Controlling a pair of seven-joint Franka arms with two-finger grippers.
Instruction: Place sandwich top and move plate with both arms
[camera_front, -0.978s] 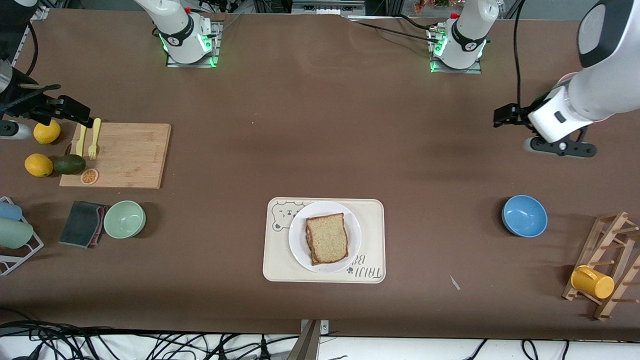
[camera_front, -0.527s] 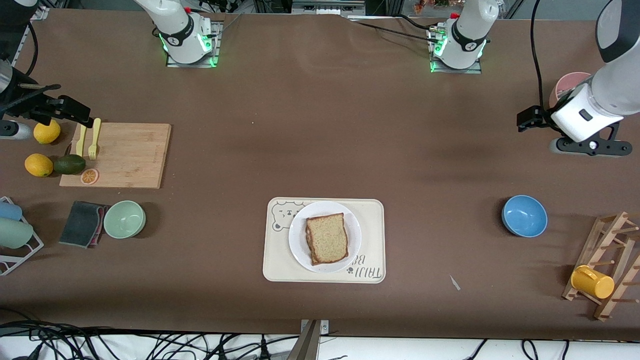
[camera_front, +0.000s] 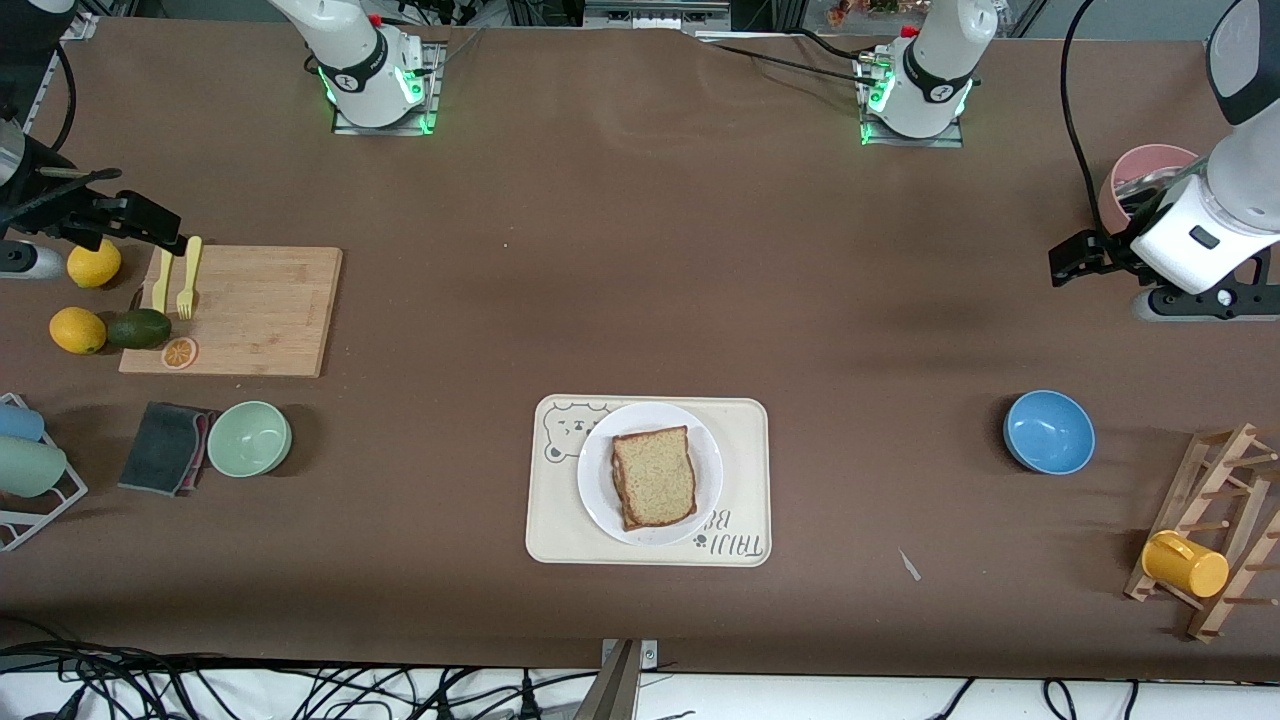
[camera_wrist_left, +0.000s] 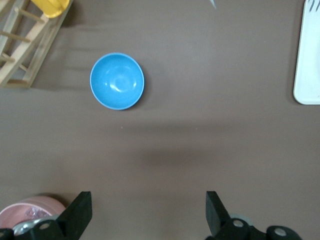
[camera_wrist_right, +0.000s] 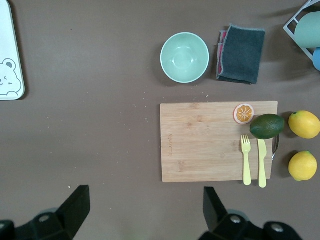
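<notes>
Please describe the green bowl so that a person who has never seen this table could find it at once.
Look toward the right arm's end of the table for the wooden cutting board. Nearer to the front camera than that board, a folded dark cloth lies, and the green bowl stands right beside it. It is pale mint green, round and empty, unlike the blue bowl toward the left arm's end.

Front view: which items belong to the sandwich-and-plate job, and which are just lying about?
Job: sandwich top, white plate, left tool, right tool.

Lying about: bear tray, blue bowl, green bowl, cutting board, cloth, yellow mug.
</notes>
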